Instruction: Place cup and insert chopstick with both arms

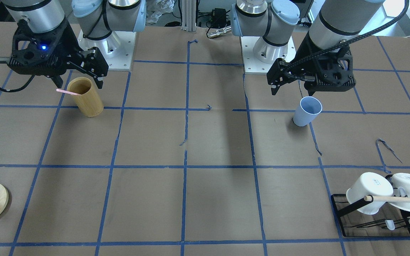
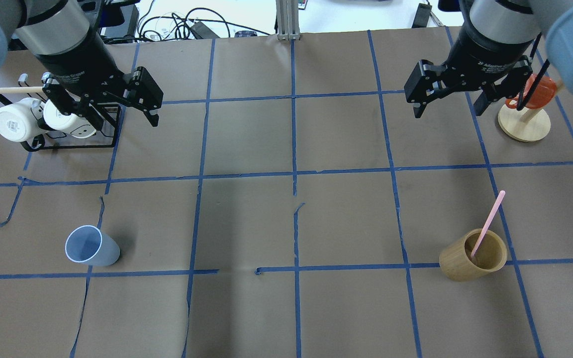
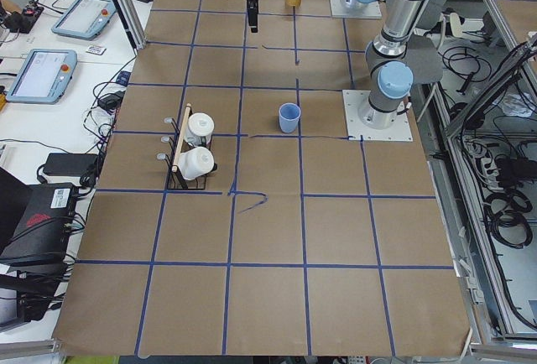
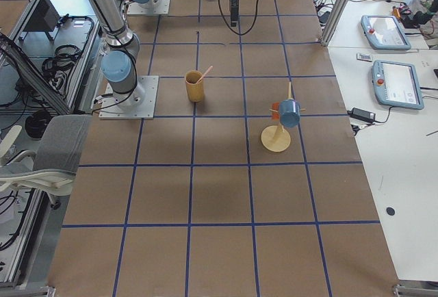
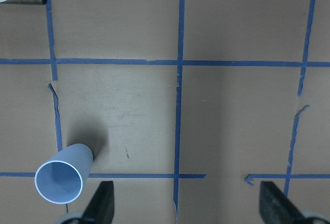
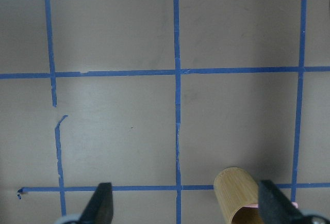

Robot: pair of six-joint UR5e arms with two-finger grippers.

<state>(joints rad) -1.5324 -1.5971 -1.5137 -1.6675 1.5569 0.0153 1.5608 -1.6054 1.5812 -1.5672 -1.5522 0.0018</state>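
Pale-blue plastic cup, upright toward desk's robot-side edge: left hand, wide and empty, should descend centred astride it; right hand likewise wide.

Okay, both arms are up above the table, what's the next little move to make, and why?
Probably shift the left gripper sideways over the blue cup and start lowering. Its jaws are open and empty, and the cup stands upright on the table, off to one side below them. The pink chopstick leans in the bamboo cup, so it can likely wait.
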